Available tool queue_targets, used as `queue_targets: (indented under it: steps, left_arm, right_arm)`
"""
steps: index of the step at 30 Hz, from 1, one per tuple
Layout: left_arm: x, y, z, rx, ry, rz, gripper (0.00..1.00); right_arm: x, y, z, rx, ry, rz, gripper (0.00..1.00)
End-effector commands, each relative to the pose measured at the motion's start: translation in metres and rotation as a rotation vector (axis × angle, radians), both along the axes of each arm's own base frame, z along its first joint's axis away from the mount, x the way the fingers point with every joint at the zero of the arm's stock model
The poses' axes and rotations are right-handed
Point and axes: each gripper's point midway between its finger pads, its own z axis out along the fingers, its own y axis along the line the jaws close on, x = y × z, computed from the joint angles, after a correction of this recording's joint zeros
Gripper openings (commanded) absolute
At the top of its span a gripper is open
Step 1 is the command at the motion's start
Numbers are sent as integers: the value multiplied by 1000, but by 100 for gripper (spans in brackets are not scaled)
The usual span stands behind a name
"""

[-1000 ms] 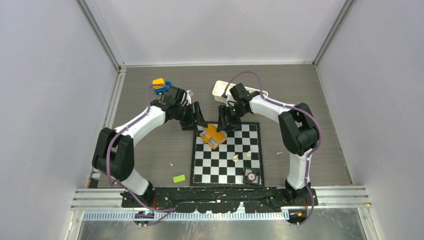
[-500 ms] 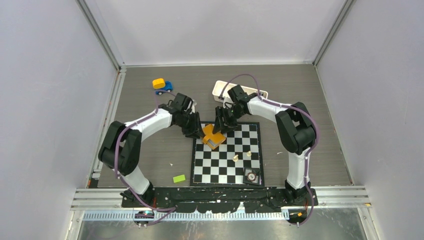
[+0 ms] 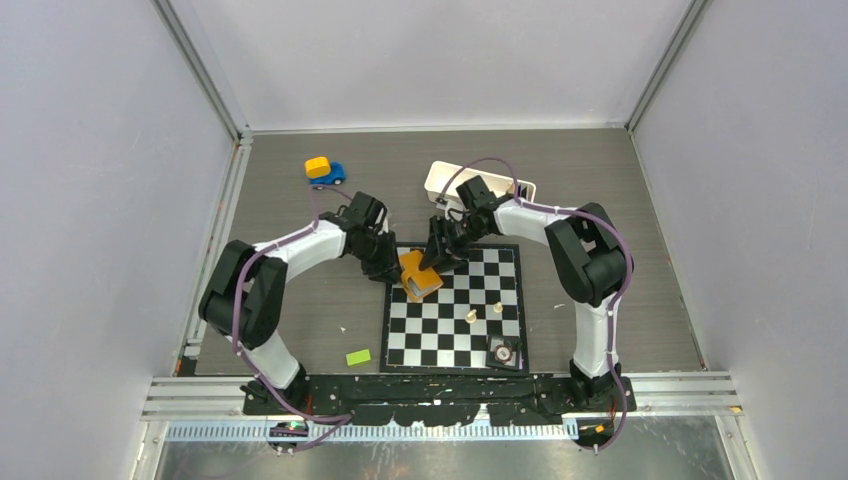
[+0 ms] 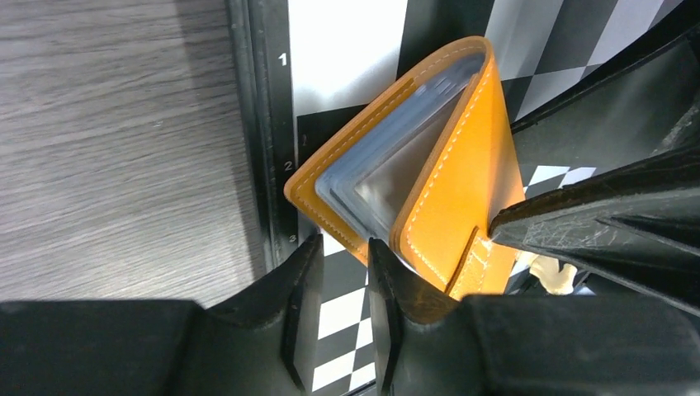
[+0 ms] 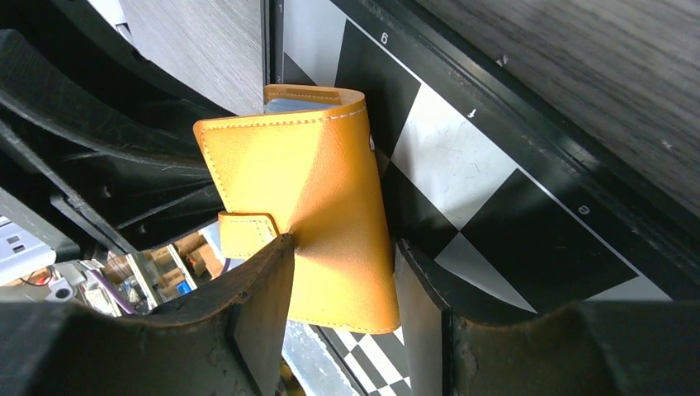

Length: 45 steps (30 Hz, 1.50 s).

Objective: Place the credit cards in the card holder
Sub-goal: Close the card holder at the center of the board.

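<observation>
The orange card holder lies half folded on the back left corner of the chessboard. In the left wrist view the card holder gapes open, with a light blue card tucked in the fold. The card's edge also shows in the right wrist view. I cannot make out the whitish-cream card. My right gripper is shut on the card holder's upper flap and creases it. My left gripper stands narrowly open and empty, its right finger touching the lower flap's edge.
A white tray stands behind the board. A yellow and blue toy car is at the back left. A green block lies near the front left. Two pale chess pieces and a small round gadget sit on the board.
My left gripper has moved down to the card holder's left edge. My right gripper has shifted a little left with the flap, folding the card holder over.
</observation>
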Motion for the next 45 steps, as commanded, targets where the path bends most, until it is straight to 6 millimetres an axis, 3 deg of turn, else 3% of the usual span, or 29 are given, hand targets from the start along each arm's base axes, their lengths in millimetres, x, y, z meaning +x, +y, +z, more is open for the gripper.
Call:
queue_targets:
  steps: [1, 7, 10, 17, 21, 27, 33, 38, 45]
  left_arm:
    - [8, 9, 27, 33, -109, -8, 31]
    - [13, 13, 58, 45, -161, 9, 35]
    - [19, 21, 62, 85, -202, 36, 38]
    - [15, 32, 40, 129, -172, 72, 53]
    - [9, 35, 23, 127, -136, 93, 56]
    - [7, 34, 1, 69, -94, 131, 57]
    - [8, 25, -14, -27, -76, 176, 48]
    - [12, 23, -19, -90, -88, 220, 34]
    - [21, 27, -1, -117, -179, 235, 10]
  right_arm:
    - [-1, -13, -38, -137, -12, -30, 53]
    - [-2, -25, -49, -296, -79, -14, 48]
    - [-2, -25, -51, -402, -165, 4, 44]
    - [-7, -20, -56, -542, -276, -12, 35]
    - [-14, -19, -61, -602, -307, 3, 33]
    - [-20, -13, -59, -557, -285, 11, 33]
    - [-26, -2, -53, -425, -215, 39, 34]
    - [-29, -3, -52, -364, -173, 66, 35]
    - [-20, -9, -37, -306, -174, 29, 42]
